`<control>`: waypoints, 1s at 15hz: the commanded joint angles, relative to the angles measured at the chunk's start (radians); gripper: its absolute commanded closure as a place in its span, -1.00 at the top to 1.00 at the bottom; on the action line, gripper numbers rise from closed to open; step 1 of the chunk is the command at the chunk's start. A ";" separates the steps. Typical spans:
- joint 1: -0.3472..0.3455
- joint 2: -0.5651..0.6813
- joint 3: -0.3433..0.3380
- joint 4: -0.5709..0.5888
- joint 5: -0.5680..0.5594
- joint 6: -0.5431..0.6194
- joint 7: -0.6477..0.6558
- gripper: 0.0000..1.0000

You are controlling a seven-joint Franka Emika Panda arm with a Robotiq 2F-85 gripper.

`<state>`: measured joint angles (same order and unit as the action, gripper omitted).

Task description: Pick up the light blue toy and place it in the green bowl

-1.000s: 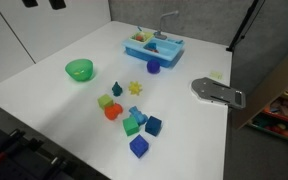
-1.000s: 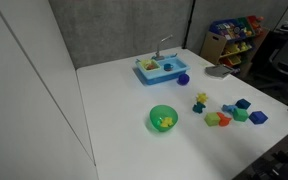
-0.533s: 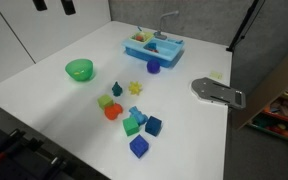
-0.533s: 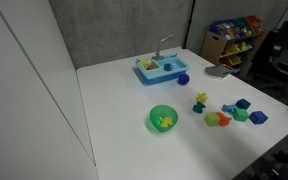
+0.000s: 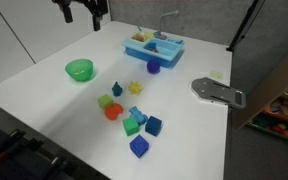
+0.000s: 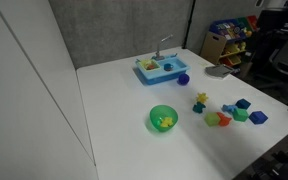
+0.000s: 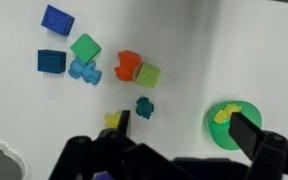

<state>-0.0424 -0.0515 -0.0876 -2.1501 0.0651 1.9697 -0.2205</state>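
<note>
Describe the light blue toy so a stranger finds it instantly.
On the white table, find the cluster of toy blocks away from the green bowl. The light blue toy sits centrally beside a green cube; there it alone is pale blue, the blue cubes are darker.

Setting: lab or office room, going by white work table (image 5: 34, 95), grey panel wall (image 6: 114, 30), black office chair (image 6: 284, 62), shelf of colourful bins (image 6: 230, 32), black stand pole (image 5: 246, 22)

Both exterior views look obliquely down across the whole bench (image 5: 34, 100) (image 6: 114, 110) from beyond adjoining edges. The wrist view looks down from high above. All share the green bowl (image 5: 79, 69) (image 6: 163, 118) (image 7: 229, 122).
</note>
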 commanded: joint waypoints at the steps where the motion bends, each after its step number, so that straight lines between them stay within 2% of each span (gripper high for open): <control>1: -0.031 0.107 -0.019 0.076 0.058 0.016 -0.072 1.00; 10: -0.115 0.285 -0.033 0.124 0.034 0.118 -0.104 1.00; 15: -0.128 0.378 -0.051 0.124 -0.069 0.257 -0.055 1.00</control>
<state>-0.1624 0.2675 -0.1298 -2.0568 0.0562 2.1710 -0.2989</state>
